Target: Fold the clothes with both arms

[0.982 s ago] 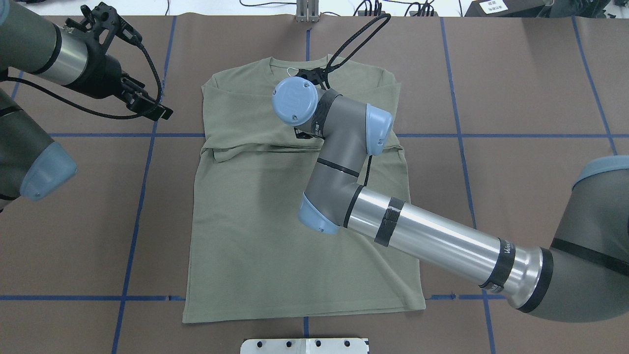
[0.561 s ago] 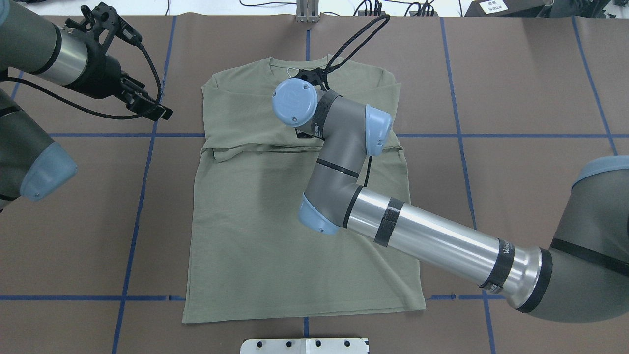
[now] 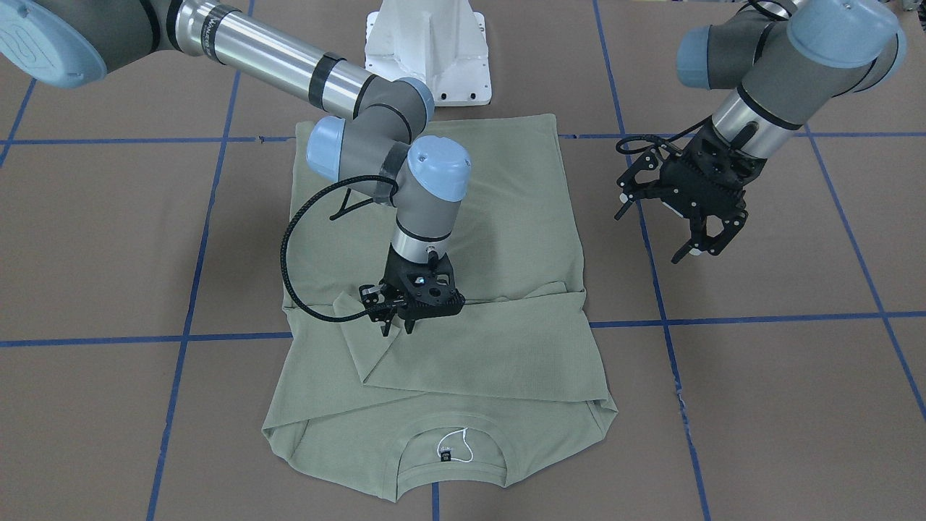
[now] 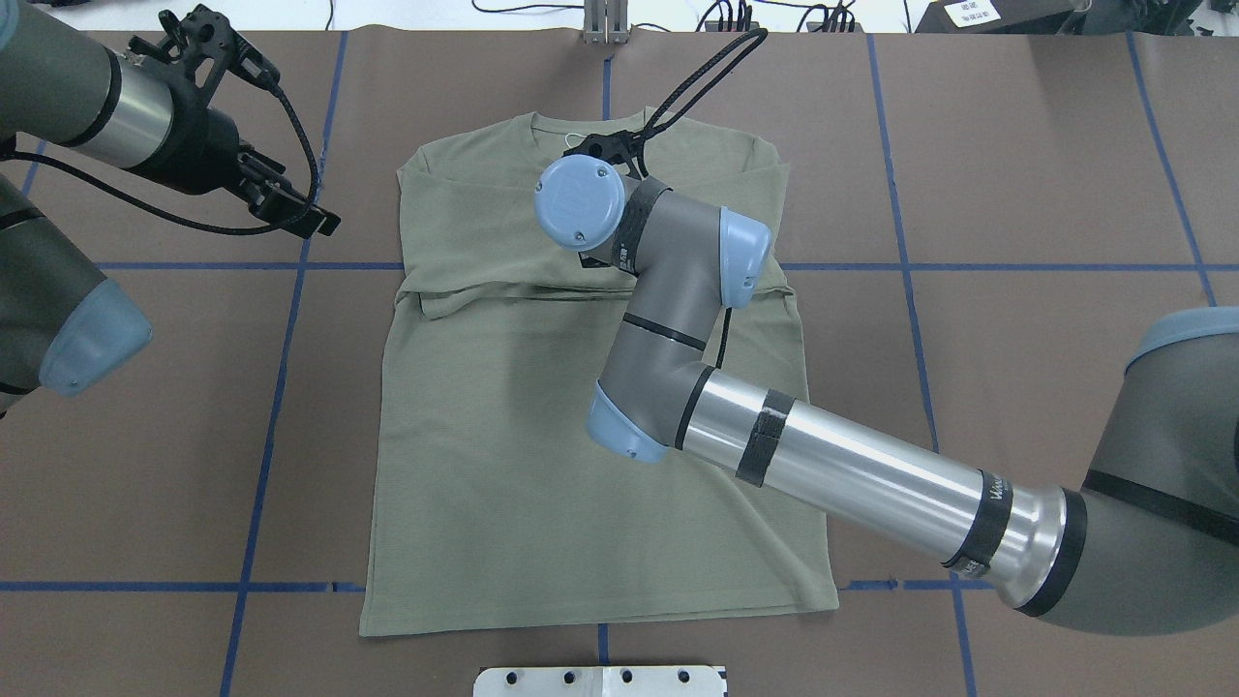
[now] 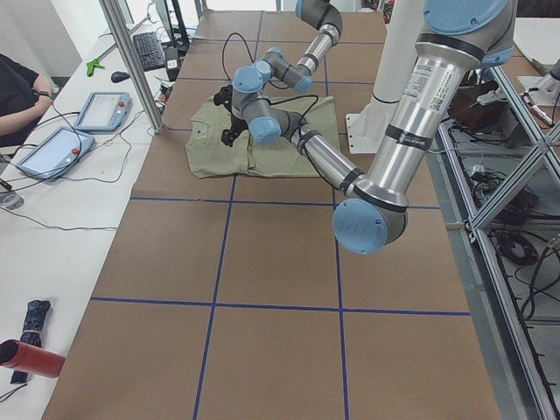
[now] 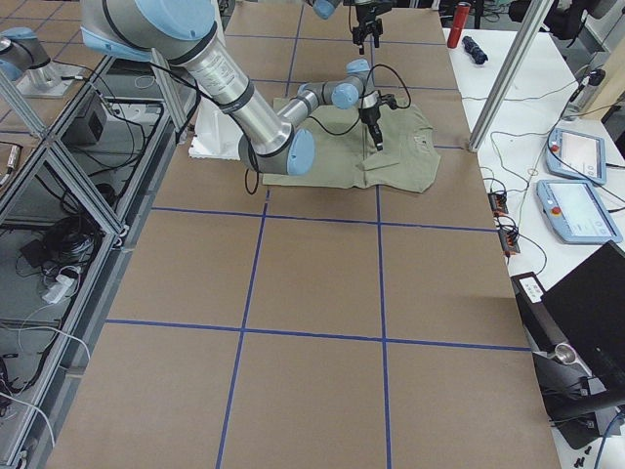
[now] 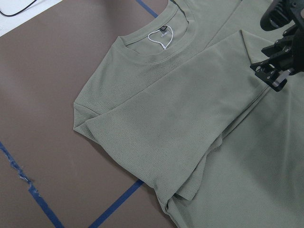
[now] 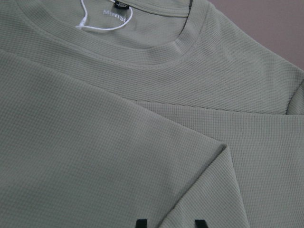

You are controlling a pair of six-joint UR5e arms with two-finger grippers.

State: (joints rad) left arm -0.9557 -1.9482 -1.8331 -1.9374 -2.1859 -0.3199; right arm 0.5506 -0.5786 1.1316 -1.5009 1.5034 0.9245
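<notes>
Opposite the robot, the shirt lies flat, collar farthest from it, sleeves folded across the chest; right gripper, narrowly parted, sits over them, left gripper spread wide, clear of the shirt. Overhead, the hem lies nearest the robot, behind both grippers. Right wrist: fingertips apart, holding nothing
</notes>
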